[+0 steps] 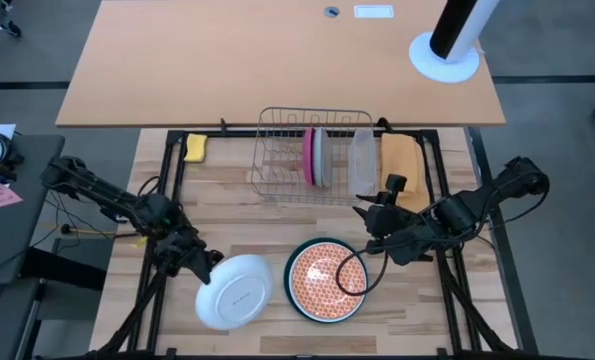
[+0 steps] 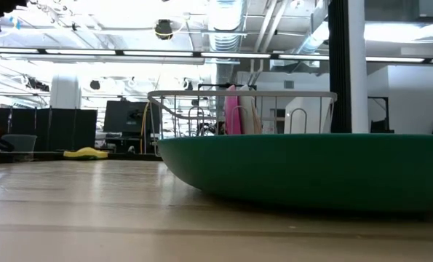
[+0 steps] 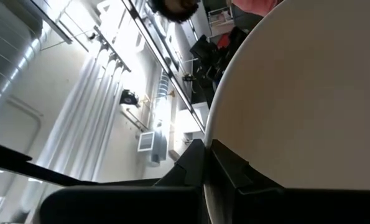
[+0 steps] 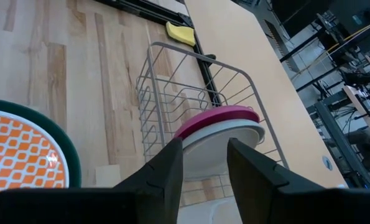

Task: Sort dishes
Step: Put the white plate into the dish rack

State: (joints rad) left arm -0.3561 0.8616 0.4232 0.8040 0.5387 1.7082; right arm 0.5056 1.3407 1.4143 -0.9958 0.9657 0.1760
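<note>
The white plate (image 1: pixel 234 291) is held at its left rim by the left gripper (image 1: pixel 205 266) at the near left of the table (image 1: pixel 247 215), tilted with its underside turned up; in the left wrist view the fingers (image 3: pixel 225 168) are seen clamped on the rim of the plate (image 3: pixel 309 93). Just to its right, the orange-patterned plate (image 1: pixel 324 279) is seen lying inside the dark green plate (image 1: pixel 293 266), flat on the wood. The right gripper (image 1: pixel 369 212) is held above the table between these stacked plates and the wire rack (image 1: pixel 312 158), its fingers (image 4: pixel 172 165) apart and nothing between them. In the rack, at the far middle of the table, the magenta pink plate (image 1: pixel 308 156) and the pale grey plate (image 1: pixel 320 157) are stood on edge, side by side and touching. A clear plastic tub (image 1: pixel 361 160) is set at the rack's right end, and a yellow sponge (image 1: pixel 196 147) is seen to the rack's left.
</note>
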